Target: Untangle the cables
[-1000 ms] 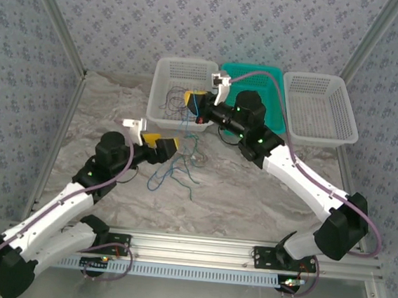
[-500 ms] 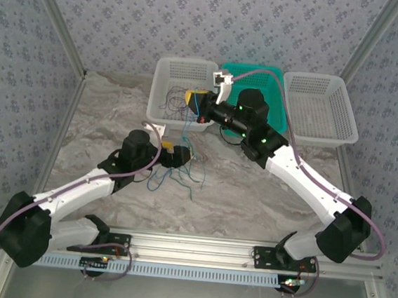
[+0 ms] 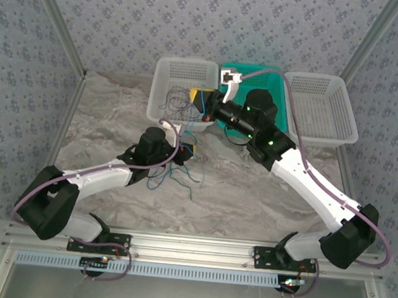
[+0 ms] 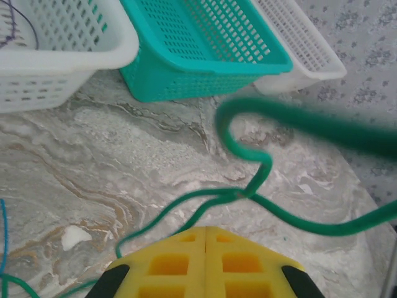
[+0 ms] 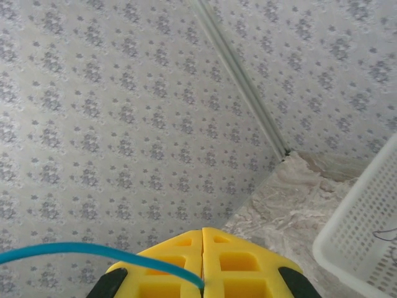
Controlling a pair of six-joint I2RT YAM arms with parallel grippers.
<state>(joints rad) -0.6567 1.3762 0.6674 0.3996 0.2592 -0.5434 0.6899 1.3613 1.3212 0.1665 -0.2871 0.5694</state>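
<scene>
My right gripper (image 3: 196, 94) (image 5: 203, 231) is raised over the left white basket, shut on the blue cable (image 5: 93, 249). That blue cable (image 3: 159, 180) hangs down to loops on the table. My left gripper (image 3: 188, 151) (image 4: 206, 228) is low over the table, jaws pressed together. The green cable (image 4: 248, 186) loops just ahead of it. One strand runs under the fingertips, and I see none in the seam. In the top view the green cable (image 3: 195, 171) lies beside the blue loops. The dark cable (image 3: 169, 105) (image 4: 25, 28) rests inside the left white basket.
Three baskets line the back: a left white basket (image 3: 163, 71) (image 4: 68, 56), a teal basket (image 3: 282, 79) (image 4: 205, 68) and a right white basket (image 3: 323, 108) (image 4: 298, 43). Patterned walls and metal posts close in the marbled table (image 3: 251, 189).
My left arm has stretched forward and its gripper moved right, up to the cable loops. The right gripper has shifted slightly up and right with the blue cable.
</scene>
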